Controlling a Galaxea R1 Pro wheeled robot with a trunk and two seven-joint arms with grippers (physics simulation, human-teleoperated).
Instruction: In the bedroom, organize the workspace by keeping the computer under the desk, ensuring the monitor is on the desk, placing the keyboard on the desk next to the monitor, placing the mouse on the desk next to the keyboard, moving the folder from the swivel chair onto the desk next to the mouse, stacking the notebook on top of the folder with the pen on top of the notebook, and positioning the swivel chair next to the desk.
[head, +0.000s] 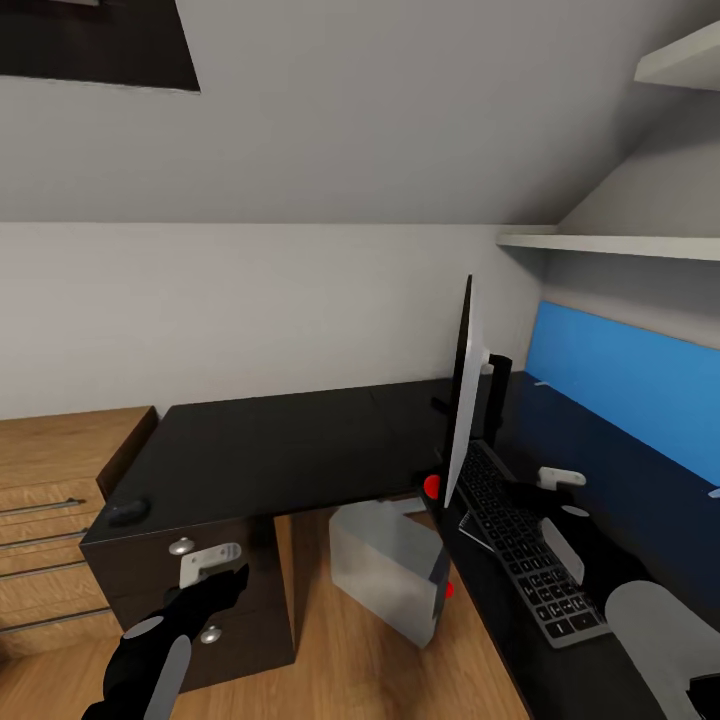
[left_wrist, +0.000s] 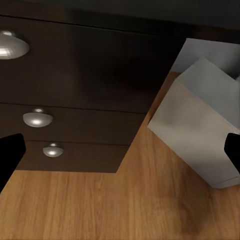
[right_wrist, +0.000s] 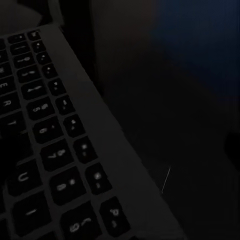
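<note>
One keyboard (head: 528, 545) just beside the right end effector (head: 556, 478), its spread impossible to tell.

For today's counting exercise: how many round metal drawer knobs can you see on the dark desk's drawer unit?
3, stacked down the drawer fronts in the left wrist view: top knob, middle knob, bottom knob. Others may lie outside the frame.

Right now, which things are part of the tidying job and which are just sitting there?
For the job:
monitor, edge-on
keyboard beside it
mouse on the desk's far corner
computer under the desk

Just there:
drawer knobs
blue panel
wall shelf
</note>
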